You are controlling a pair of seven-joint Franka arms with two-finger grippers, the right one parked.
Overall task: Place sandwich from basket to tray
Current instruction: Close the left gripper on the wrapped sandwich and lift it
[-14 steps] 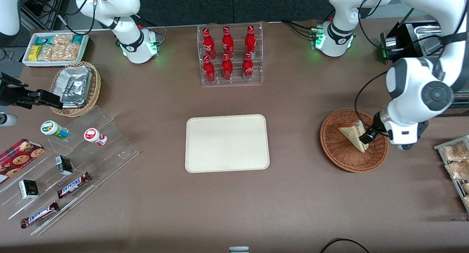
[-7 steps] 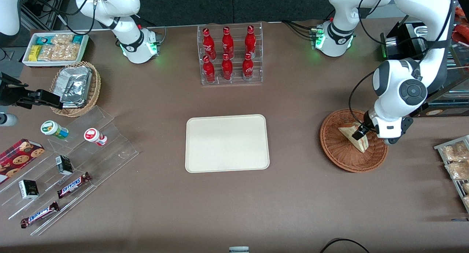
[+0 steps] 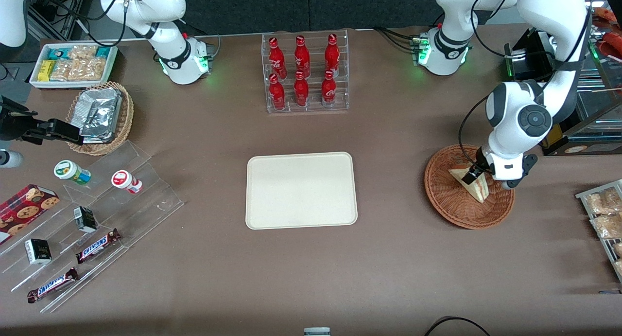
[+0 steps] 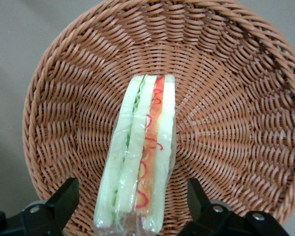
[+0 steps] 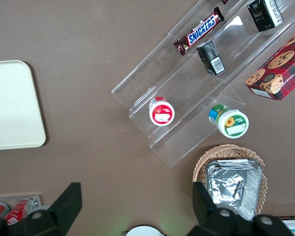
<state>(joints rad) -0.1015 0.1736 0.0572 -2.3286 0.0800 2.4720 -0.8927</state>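
Note:
The sandwich (image 3: 479, 188), a pale wedge wrapped in clear film, lies in the reddish-brown wicker basket (image 3: 444, 207) toward the working arm's end of the table. In the left wrist view its cut edge (image 4: 140, 157) shows green and red layers against the basket's weave (image 4: 236, 123). My left gripper (image 3: 470, 175) is low over the basket and open. Its two black fingers (image 4: 64, 199) stand on either side of the sandwich's end, with gaps between them and the wrap; the gripper (image 4: 132, 204) straddles it. The cream-white tray (image 3: 301, 156) lies bare at the table's middle.
A clear rack of red bottles (image 3: 304, 73) stands farther from the camera than the tray. Snack packets on a rack (image 3: 602, 212) lie beside the basket at the table's edge. A black machine (image 3: 529, 54) stands near the working arm's base.
The left arm has come down lower over the basket. Its gripper has dropped toward the sandwich and moved a little toward the tray. The sandwich has not moved.

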